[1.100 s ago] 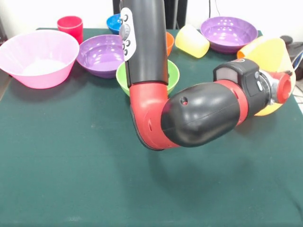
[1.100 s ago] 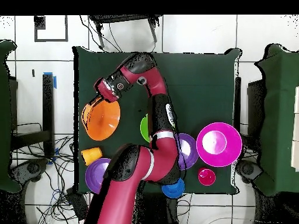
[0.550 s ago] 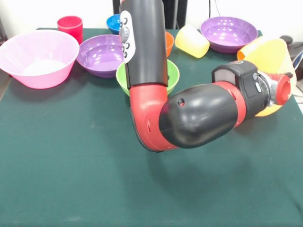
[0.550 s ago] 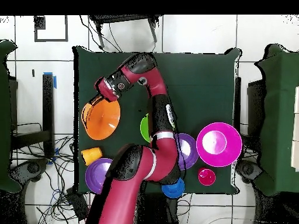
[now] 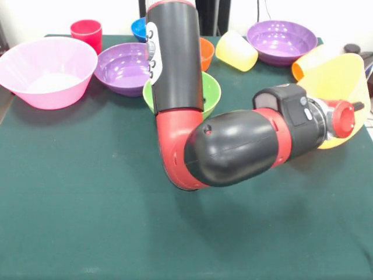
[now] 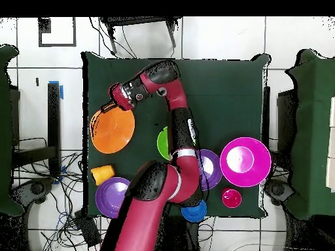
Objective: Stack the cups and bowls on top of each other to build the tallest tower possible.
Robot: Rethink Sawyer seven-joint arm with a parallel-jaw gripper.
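Reaching across the table (image 5: 87, 221), the arm (image 5: 233, 146) puts its gripper (image 5: 356, 108) at the rim of the tilted orange-yellow bowl (image 5: 338, 79) near the table's edge; whether its fingers grasp it I cannot tell. The green bowl (image 5: 211, 88) sits behind the arm.

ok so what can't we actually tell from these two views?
- Gripper: front view, open or shut unreadable; the wrist and the big orange-yellow bowl hide the tips. Overhead, too small.
- Small orange bowl: front view, mostly behind the arm.
- Lime green bowl: overhead, half under the arm.
- Blue bowl: front view, partly hidden by the arm.
- Orange cup: front view, mostly behind the big bowl.
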